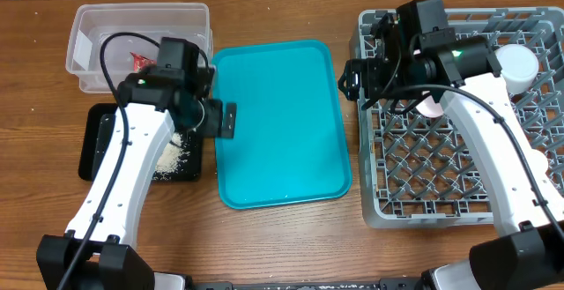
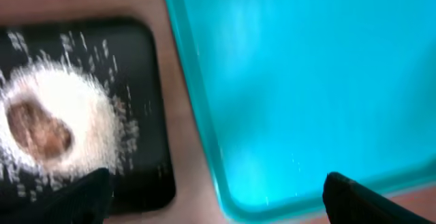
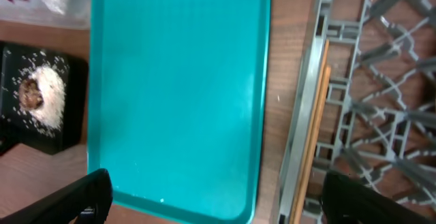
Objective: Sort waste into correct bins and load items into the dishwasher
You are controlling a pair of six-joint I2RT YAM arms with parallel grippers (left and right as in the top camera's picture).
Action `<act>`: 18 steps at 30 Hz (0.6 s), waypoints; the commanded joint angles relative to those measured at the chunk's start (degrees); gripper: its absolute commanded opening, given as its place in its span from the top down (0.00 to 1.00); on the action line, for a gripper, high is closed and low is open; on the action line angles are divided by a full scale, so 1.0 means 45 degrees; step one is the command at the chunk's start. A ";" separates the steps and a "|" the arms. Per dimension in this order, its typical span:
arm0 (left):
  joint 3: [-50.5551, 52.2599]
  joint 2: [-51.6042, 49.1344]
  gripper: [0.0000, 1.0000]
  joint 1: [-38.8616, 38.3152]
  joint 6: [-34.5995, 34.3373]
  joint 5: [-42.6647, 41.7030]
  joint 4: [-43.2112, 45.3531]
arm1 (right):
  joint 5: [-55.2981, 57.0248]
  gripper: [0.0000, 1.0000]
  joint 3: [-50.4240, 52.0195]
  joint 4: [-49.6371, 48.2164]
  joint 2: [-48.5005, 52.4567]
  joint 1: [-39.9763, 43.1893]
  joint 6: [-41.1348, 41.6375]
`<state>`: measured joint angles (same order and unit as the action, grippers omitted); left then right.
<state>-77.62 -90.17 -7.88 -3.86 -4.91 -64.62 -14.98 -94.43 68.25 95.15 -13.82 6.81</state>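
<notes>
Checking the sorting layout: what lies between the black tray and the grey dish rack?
The teal tray lies between them, seen best in the overhead view.

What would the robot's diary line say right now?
left tool: open, over teal tray edge | right tool: open | rice: in black tray | red wrapper: in clear tub
</notes>
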 commanded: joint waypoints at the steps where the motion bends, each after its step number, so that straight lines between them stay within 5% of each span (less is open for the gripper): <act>1: -0.0583 0.0005 0.00 0.0282 -0.0131 -0.0019 -0.1122 | 0.0214 0.00 -0.0092 0.0253 -0.0034 0.0199 -0.0199; 8: -0.2351 0.0010 0.00 0.0928 -0.0228 -0.0053 -0.3959 | 0.0855 0.00 -0.0092 0.1972 -0.0034 0.1127 -0.0194; 18: -0.2453 0.1209 0.03 0.0937 -0.0243 0.0063 -0.4979 | 0.0894 0.00 -0.0092 0.3798 -0.0500 0.3065 -0.0257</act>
<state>-87.79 -89.25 -3.75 -4.29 -4.93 -86.87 -11.51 -94.43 85.21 95.13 -1.54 6.17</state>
